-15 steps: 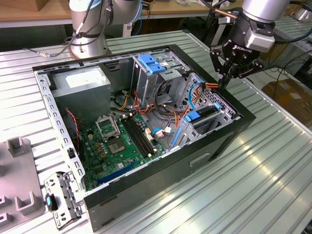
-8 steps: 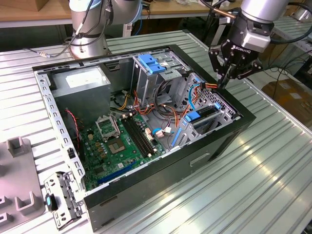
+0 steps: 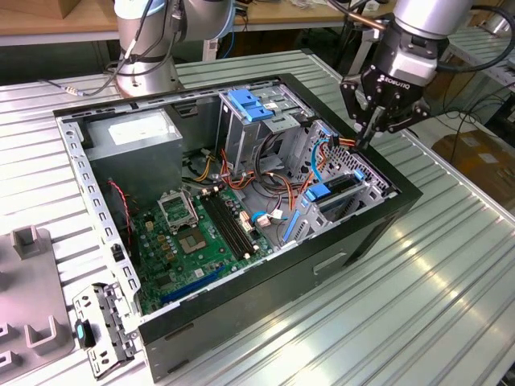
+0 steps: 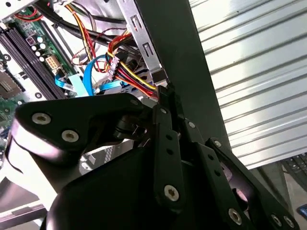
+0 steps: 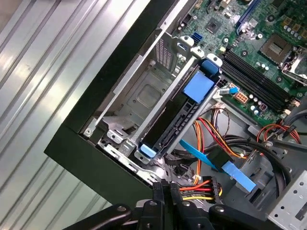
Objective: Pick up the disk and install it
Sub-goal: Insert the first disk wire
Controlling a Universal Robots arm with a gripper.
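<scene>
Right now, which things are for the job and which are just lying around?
Job: disk in the drive cage; claw, shut, over the case.
Lying about: motherboard; power supply; loose bracket beside the case.

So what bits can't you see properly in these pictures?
Exterior view: the cage walls hide the sides of the disk.
Second wrist view: the gripper blocks much of the motherboard.
First wrist view: the picture's edge cuts off the gripper; whether its shut tips touch the cables is unclear.
</scene>
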